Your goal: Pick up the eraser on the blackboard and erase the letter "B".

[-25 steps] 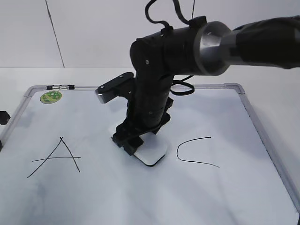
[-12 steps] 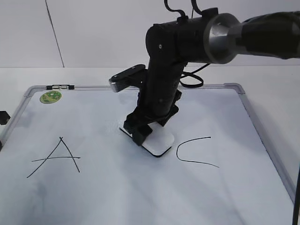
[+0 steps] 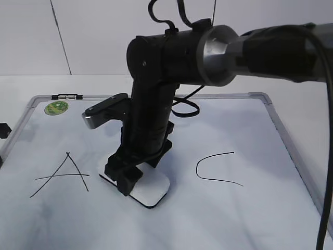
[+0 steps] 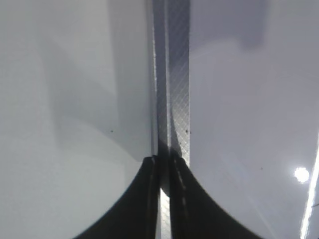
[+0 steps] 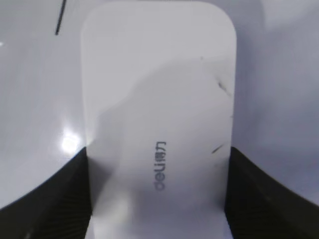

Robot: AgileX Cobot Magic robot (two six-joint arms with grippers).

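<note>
The white eraser [image 3: 151, 189] lies flat on the blackboard [image 3: 244, 219] between the letters A and C. My right gripper [image 3: 126, 177] reaches down from the upper right and is shut on its two long sides. In the right wrist view the eraser [image 5: 159, 109] fills the gap between the dark fingers [image 5: 45, 199], grey lettering up. No letter "B" shows; the arm and eraser cover that stretch of board. My left gripper [image 4: 164, 169] is shut and empty over the board's metal frame [image 4: 177, 74].
A thin black A [image 3: 65, 174] is at the left and a C [image 3: 213, 169] at the right of the board. A round green sticker [image 3: 56, 107] sits in the far left corner. The silver frame [image 3: 270, 104] runs round the board. A cable loops behind the arm.
The right gripper has slid the eraser along the board: first back and right toward the C, now left and nearer, toward the A. The left gripper has not moved.
</note>
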